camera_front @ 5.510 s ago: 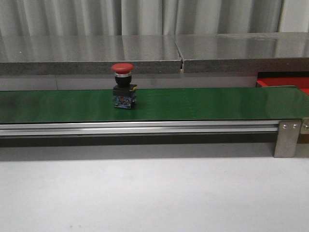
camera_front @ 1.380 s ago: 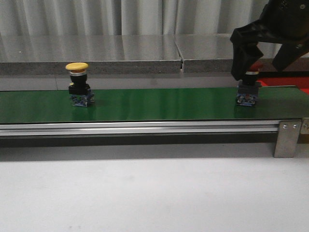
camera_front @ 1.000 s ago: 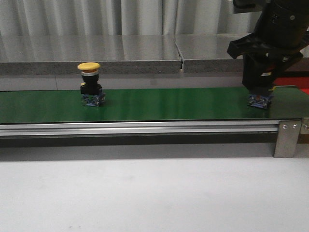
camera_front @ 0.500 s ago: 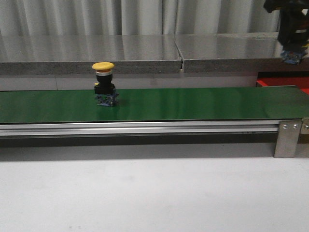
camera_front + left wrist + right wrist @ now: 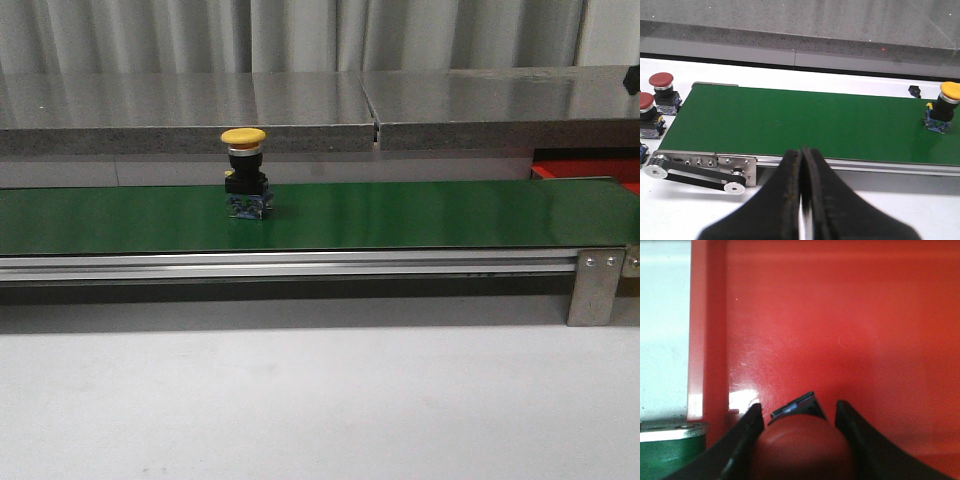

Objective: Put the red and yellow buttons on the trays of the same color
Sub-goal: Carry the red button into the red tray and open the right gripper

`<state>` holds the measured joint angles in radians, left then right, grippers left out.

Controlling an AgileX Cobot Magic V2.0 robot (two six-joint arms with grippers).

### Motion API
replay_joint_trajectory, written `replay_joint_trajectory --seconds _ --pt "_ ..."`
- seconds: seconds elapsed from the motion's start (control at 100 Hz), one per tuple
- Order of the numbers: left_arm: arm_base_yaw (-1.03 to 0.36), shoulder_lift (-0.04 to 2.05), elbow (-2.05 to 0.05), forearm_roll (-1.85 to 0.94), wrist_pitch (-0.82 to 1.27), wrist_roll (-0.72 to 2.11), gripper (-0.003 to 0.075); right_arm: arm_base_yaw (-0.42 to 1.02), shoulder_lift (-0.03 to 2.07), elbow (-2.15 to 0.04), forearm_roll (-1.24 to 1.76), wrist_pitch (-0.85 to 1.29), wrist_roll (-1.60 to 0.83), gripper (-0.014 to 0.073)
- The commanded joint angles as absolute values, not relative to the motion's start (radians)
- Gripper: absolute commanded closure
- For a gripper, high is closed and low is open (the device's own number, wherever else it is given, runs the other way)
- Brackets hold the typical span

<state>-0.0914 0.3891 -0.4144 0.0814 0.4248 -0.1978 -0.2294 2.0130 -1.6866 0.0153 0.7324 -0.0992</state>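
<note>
A yellow-capped button [image 5: 245, 170] stands upright on the green belt [image 5: 420, 215], left of its middle; the left wrist view shows this yellow button [image 5: 946, 106] too. My right gripper [image 5: 799, 408] is shut on a red-capped button [image 5: 802, 447], held just above the floor of the red tray [image 5: 840, 325]. In the front view only a strip of the red tray [image 5: 590, 171] shows at the far right, behind the belt's end. My left gripper [image 5: 801, 151] is shut with nothing in it, hanging in front of the belt [image 5: 805, 122].
Two more red buttons [image 5: 662, 89] [image 5: 646, 111] stand on the white table past the belt's roller end. A stone shelf [image 5: 300, 110] runs behind the belt. A metal bracket [image 5: 596, 285] closes the belt's right end. The belt's corner [image 5: 667, 455] lies beside the tray rim.
The belt carried the yellow button rightward. My right gripper closed on the red button, lifted it off the belt and carried it right, out of the front view.
</note>
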Motion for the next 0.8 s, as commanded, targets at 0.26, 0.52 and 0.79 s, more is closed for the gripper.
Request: replay_joint_trajectory --seconds 0.26,0.52,0.79 --pt "-0.1 0.393 -0.44 0.077 0.345 -0.206 0.0739 -0.235 2.056 -1.719 0.024 0.658 -0.107 0.0398" --pt "-0.1 0.393 -0.44 0.077 0.345 -0.206 0.0739 -0.235 2.077 -1.719 0.03 0.66 -0.107 0.0398" --pt "-0.1 0.393 -0.44 0.077 0.345 -0.206 0.0739 -0.235 2.075 -1.719 0.03 0.667 -0.107 -0.001"
